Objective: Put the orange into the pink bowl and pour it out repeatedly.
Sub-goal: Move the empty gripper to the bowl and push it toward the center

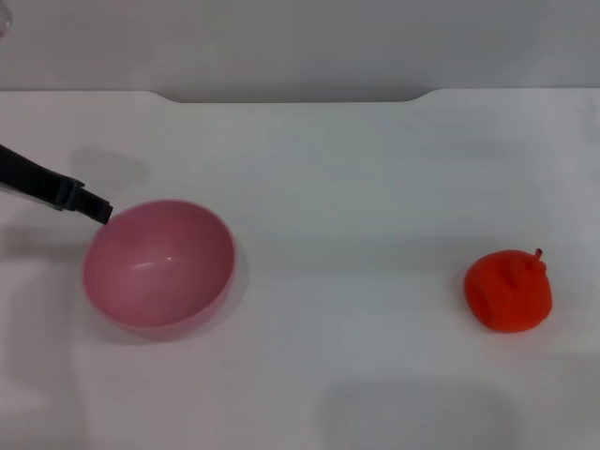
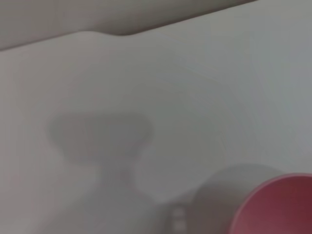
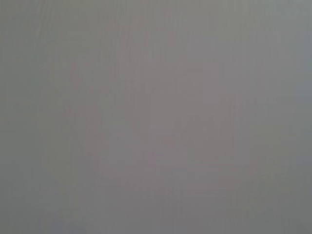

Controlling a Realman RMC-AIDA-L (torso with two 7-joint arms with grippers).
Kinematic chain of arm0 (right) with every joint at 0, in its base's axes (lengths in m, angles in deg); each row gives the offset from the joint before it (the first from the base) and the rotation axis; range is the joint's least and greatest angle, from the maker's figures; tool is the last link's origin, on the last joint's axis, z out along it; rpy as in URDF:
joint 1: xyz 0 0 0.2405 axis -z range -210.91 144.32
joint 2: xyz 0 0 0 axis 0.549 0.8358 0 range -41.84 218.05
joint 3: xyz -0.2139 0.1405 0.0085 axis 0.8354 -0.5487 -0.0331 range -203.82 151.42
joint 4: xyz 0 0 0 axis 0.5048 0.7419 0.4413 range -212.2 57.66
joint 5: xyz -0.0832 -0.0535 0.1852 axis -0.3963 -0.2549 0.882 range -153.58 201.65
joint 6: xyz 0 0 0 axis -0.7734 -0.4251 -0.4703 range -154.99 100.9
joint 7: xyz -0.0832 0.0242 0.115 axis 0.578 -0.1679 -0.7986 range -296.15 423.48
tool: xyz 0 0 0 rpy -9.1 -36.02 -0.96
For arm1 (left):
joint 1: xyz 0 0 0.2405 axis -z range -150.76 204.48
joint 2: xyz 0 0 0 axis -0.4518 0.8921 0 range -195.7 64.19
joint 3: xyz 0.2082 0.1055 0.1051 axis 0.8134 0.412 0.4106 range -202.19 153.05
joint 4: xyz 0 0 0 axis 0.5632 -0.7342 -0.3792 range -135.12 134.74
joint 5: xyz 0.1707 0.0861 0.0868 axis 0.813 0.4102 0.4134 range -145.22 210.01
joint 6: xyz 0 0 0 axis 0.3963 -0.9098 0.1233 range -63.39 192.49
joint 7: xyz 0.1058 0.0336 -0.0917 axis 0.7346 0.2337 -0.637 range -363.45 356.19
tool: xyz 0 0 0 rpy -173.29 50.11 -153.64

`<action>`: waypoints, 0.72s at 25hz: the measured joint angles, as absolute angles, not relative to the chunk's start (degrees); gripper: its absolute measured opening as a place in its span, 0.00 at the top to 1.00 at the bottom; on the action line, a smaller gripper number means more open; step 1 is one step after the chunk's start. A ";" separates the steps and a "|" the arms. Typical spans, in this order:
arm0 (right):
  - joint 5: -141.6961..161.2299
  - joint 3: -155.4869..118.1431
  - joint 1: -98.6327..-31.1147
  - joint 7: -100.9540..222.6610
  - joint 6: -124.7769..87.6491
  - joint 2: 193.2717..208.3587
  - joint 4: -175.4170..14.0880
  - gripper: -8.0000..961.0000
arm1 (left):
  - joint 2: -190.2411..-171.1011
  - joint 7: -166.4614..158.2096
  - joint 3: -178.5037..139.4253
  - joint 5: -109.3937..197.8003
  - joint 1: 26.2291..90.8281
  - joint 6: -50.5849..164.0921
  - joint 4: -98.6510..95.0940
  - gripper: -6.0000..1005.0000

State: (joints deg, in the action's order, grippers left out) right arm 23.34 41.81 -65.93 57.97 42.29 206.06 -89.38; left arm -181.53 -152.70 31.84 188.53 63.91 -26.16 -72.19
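Observation:
The pink bowl (image 1: 202, 272) stands empty on the white table at the left in the head view. An edge of the bowl (image 2: 278, 209) also shows in the left wrist view. My left gripper (image 1: 98, 210) reaches in from the left edge, its dark tip right at the bowl's far-left rim. The orange (image 1: 509, 289) lies on the table far to the right, its small stem nub pointing up and right, well apart from the bowl. My right gripper is out of view, and the right wrist view shows only plain grey.
The white table (image 1: 337, 187) ends at a back edge with a shallow notch (image 1: 291, 96). A faint shadow lies on the table near the front edge, and another is cast beside the bowl in the left wrist view.

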 joint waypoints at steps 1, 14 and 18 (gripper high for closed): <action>23.33 41.78 -65.93 57.96 42.29 206.03 -89.39 0.48 | -181.55 -152.67 31.85 188.53 63.88 -25.89 -71.76 0.34; 23.33 42.09 -65.94 57.95 42.30 205.87 -89.15 0.48 | -182.40 -152.37 34.52 188.64 62.97 -23.96 -67.18 0.35; 23.34 42.22 -65.89 57.74 42.30 205.87 -89.13 0.48 | -182.61 -152.47 35.88 188.67 62.55 -22.94 -66.27 0.35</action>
State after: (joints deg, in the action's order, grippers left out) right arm 23.34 42.22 -65.89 57.74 42.30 205.87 -89.13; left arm -182.61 -152.47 35.88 188.67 62.55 -22.94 -66.27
